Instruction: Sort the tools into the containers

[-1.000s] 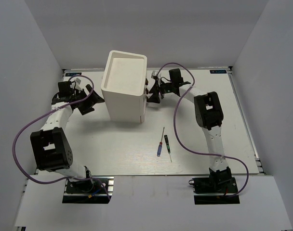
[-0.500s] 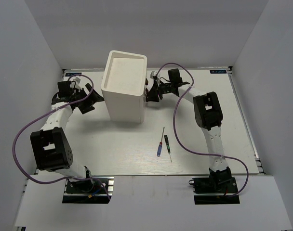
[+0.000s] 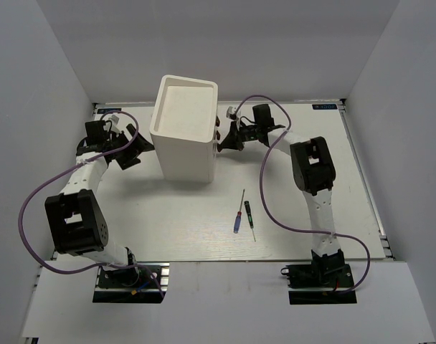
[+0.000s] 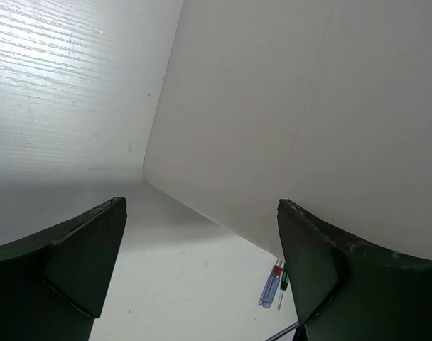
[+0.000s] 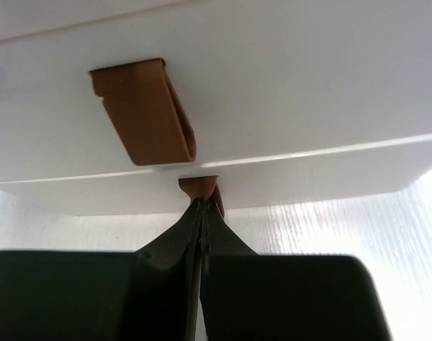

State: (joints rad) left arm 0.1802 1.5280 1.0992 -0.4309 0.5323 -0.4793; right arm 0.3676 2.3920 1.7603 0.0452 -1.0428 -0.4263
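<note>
From above, the tall white box-shaped cabinet (image 3: pixel 186 136) stands far back on the white wood-grain table (image 3: pixel 168 215). A thin blue-handled screwdriver (image 3: pixel 237 222) and a thin black-handled screwdriver (image 3: pixel 247 208) lie side by side nearer the arm bases.

In the left wrist view, the left gripper (image 4: pixel 202 206) is spread wide and empty beside the cabinet's plain wall.

In the right wrist view, the right gripper (image 5: pixel 202 206) has its jaws pressed together, tips touching the brown knob (image 5: pixel 200 185) of a white drawer (image 5: pixel 308 170).

A white wood-grain bench (image 3: pixel 390 179) sits enclosed by plain white walls (image 3: pixel 275 43) on three sides under soft, even light.
</note>
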